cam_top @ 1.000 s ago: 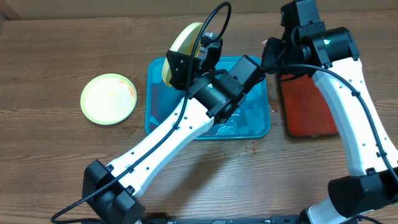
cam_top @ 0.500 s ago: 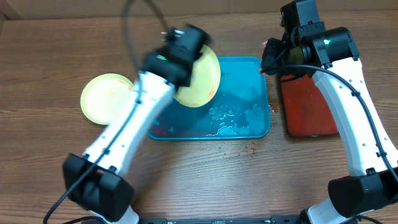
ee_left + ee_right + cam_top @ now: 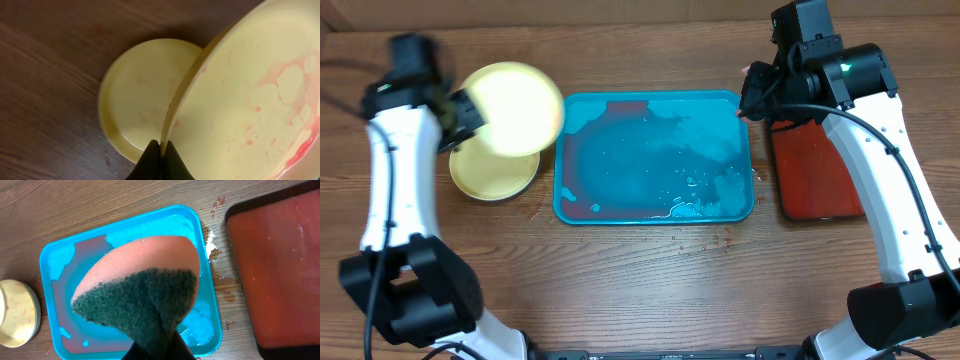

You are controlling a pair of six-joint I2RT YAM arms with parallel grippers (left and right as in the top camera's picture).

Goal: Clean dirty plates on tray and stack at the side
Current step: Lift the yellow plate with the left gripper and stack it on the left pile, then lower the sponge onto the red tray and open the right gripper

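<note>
Now the left pincer grips the rim of a yellow plate, the right pincer a sponge.

right tool pinching sponge | sponge above wet turquoise tray | red tray at right | plate at left edge

Blurred in the overhead view at the left gripper and its held plate, with the lower plate partly covered; cropped by the left wrist view's right and bottom edges at the held plate; masked by the sponge at the tray middle and the fingertips of the right gripper
</note>
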